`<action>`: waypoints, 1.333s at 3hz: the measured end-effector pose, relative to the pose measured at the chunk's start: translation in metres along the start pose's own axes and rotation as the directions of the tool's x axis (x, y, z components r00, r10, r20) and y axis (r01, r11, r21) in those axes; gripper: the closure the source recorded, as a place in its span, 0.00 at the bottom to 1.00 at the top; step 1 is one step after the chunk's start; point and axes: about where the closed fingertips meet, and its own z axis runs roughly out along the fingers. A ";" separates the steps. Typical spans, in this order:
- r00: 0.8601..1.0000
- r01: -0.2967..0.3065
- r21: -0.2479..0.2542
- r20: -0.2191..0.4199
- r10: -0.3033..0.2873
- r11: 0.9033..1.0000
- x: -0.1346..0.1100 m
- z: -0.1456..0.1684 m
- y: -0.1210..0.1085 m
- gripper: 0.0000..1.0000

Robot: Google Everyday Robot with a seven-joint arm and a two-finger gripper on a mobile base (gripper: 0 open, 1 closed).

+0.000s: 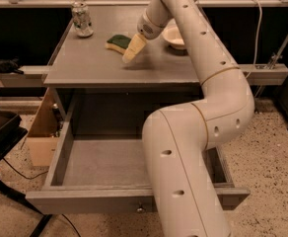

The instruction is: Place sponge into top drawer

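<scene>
The yellow foam sponge with a dark green top (117, 42) lies on the grey wooden surface (94, 70), just beside the cream end effector (129, 56). I cannot tell how far the end effector is open. Below, the wide grey top drawer (85, 200) stands pulled out.

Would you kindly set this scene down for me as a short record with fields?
sponge: lying on the grey table, green face up, not yet in the drawer
top drawer: pulled open below the table, sponge not in it
gripper: low over the table, at the sponge's right edge
can: upright, far left corner of the table
bowl: far side of the table, right of the gripper, partly behind the arm
</scene>
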 end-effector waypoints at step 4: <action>0.998 -0.049 -0.016 -0.029 0.049 0.999 0.009 0.006 0.003 0.85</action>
